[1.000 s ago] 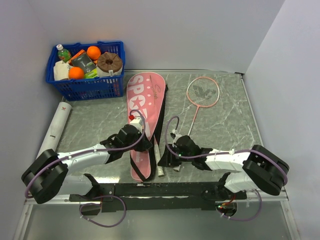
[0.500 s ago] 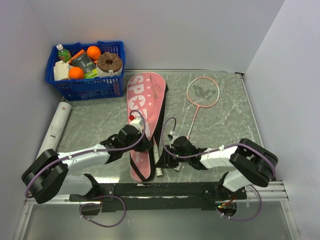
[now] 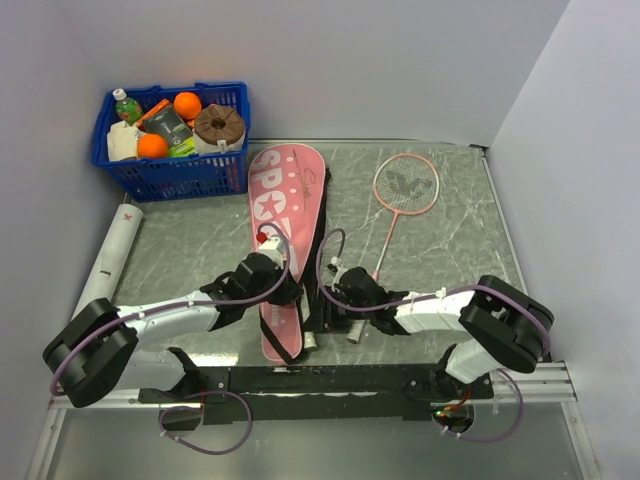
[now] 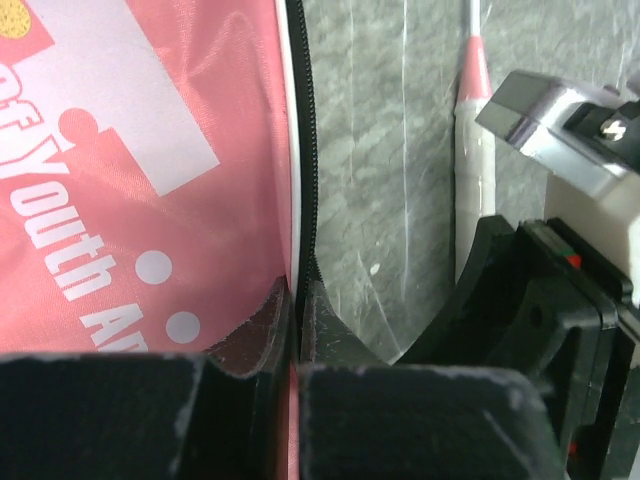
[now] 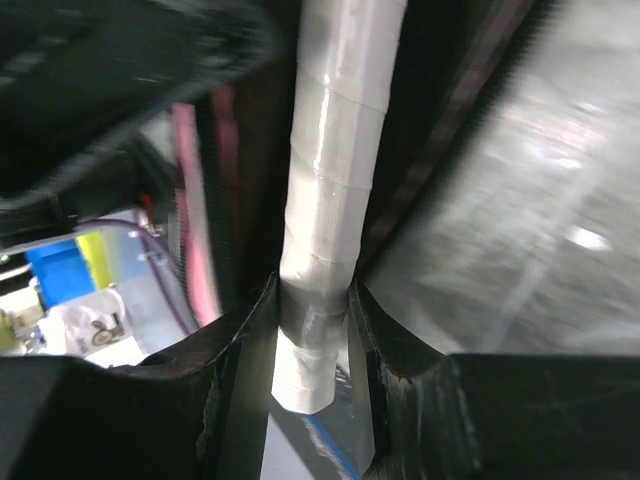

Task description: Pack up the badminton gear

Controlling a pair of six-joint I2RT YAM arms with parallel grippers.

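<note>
Firmly pinching the pink case [image 4: 150, 200] by its black zipper edge with the left hand [image 4: 297, 312], pressed together on the fabric near the narrow end. Gripping with the right hand [image 5: 313, 300] a white racket handle [image 5: 335, 150], pads [image 5: 235, 350] set against both its sides, just beside the left hand and along the open black edge of the case. Cannot see the head belonging to that handle; probably inside the case. Farther out across the tabletop [image 3: 460, 250]: a second racket [image 3: 405, 183] lying to the right of the case, head toward the far wall; a long white tube [image 3: 112, 255] along the left edge; a blue basket [image 3: 170, 175] of oranges and bottles in the far left corner, no part of the job. Looks like the loading step: holding the mouth of the case while feeding a racket in. Next, on this reading, calls for sliding the handle lengthwise and deeper without dragging the case along, then fetching the second racket and the tube.
</note>
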